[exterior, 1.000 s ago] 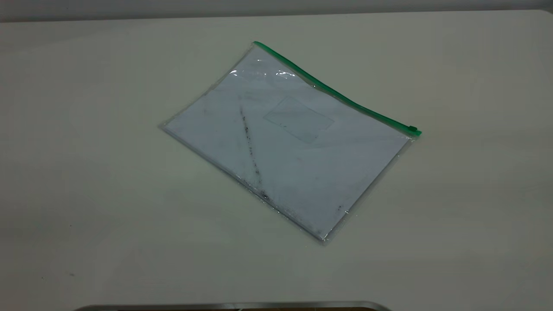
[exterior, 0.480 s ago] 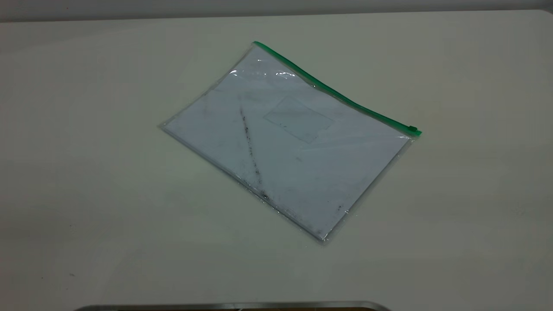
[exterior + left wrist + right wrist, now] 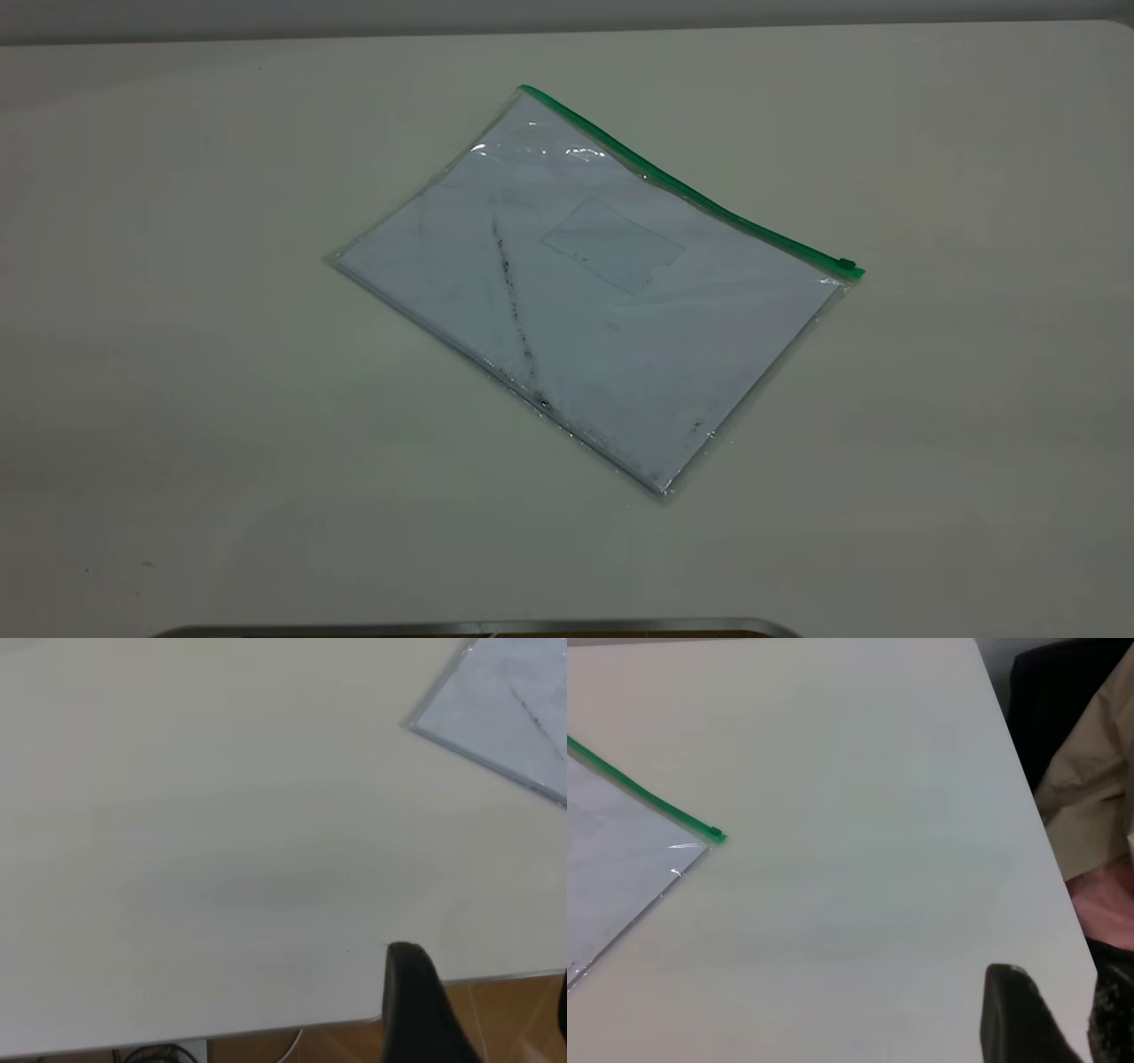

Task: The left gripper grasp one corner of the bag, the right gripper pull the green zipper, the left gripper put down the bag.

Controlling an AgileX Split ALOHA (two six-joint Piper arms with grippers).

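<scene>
The left gripper (image 3: 483, 1010), its fingers spread and holding nothing, hangs at the bench (image 3: 177, 354) edge, well apart from the bag (image 3: 585, 292), which lies flat ahead of the fingers. The bag looks light, limp and slick, likely best pinched at a corner (image 3: 412, 724). The right gripper (image 3: 1063, 1014), fingers likewise parted and empty, is well short of the green zipper (image 3: 682, 186), whose slider (image 3: 718, 835) is probably small and fiddly.

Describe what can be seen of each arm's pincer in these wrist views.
Little shows. The left pincer appears in its wrist view as a plain matte black finger with a blunt, rounded tip, plus a black sliver at the frame's edge. The right pincer shows one black tapered finger and a second with whitish scuffs. No cables or markings are visible on either pincer, and neither arm appears in the exterior view.
</scene>
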